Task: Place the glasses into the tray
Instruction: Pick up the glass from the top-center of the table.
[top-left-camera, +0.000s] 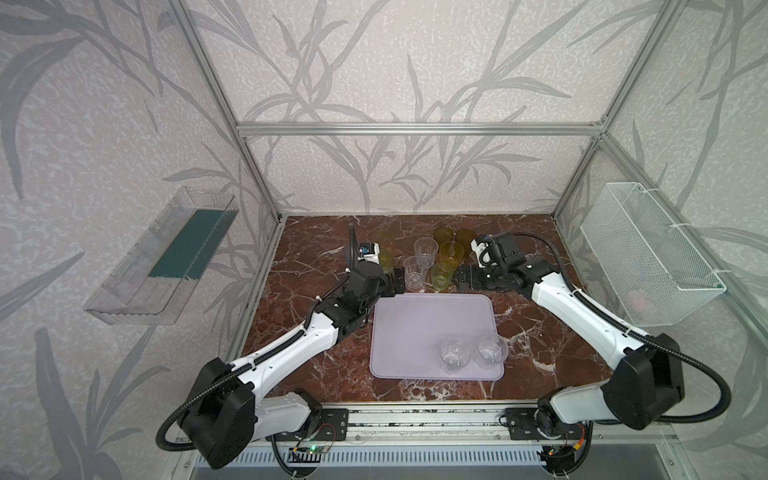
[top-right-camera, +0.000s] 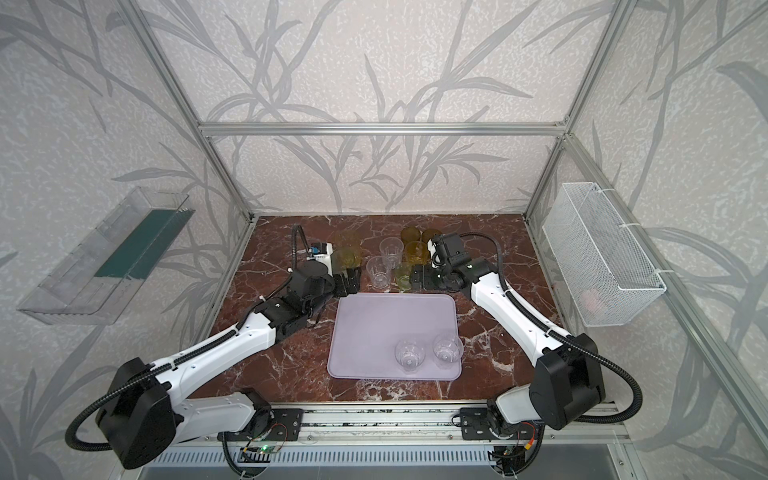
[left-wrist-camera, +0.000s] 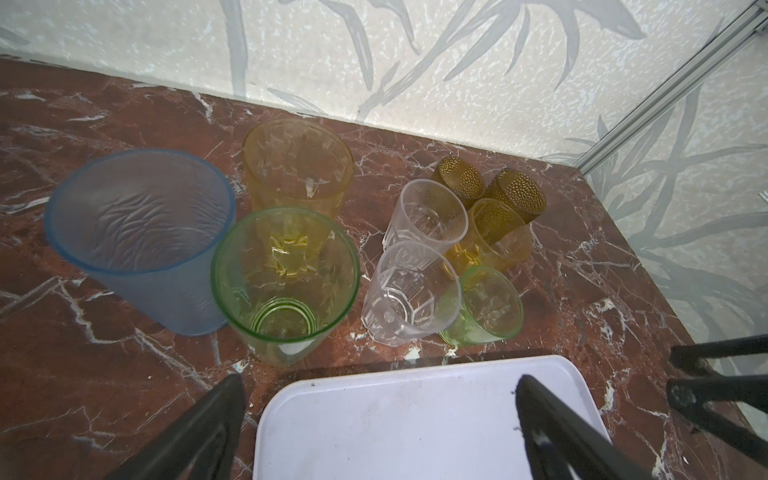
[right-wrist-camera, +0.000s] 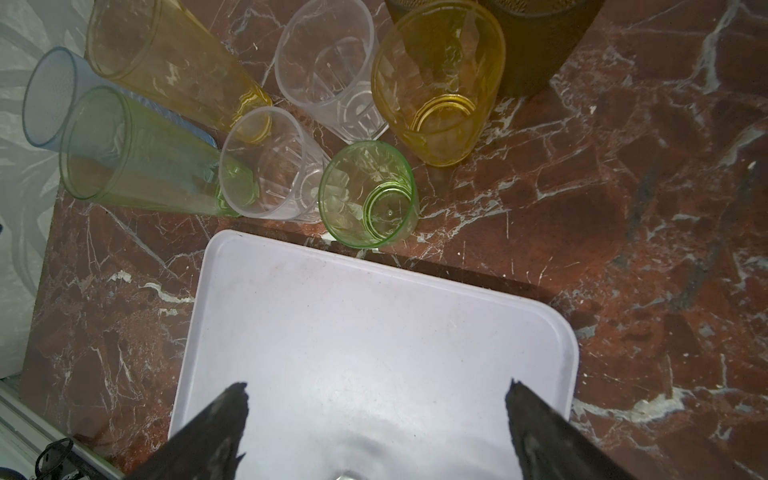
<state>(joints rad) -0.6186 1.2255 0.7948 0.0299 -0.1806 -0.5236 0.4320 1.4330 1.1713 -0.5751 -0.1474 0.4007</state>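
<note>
Clear plastic bin (top-left-camera: 160, 262) hangs on left wall w/ dark green strip (top-left-camera: 191, 245) inside. White wire mesh basket (top-left-camera: 648, 249) hangs on right wall, sth pale pink (top-left-camera: 638, 299) at its bottom, too blurred to ID. Red-brown marble tabletop (top-left-camera: 316, 245), white veins; grey leaf-print wallpaper (top-left-camera: 415, 62); aluminium frame bars (top-left-camera: 419, 129).

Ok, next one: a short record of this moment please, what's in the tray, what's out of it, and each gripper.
tray: lilac, on the marble table
in tray: two clear glasses, upright, near right part
on table, behind tray: tall blue glass, tall yellow glass, tall green glass, two short clear glasses, short green glass, short yellow glass, two amber glasses
left gripper: open, empty, by tray's far edge
right gripper: open, empty, by tray's far edge
</note>
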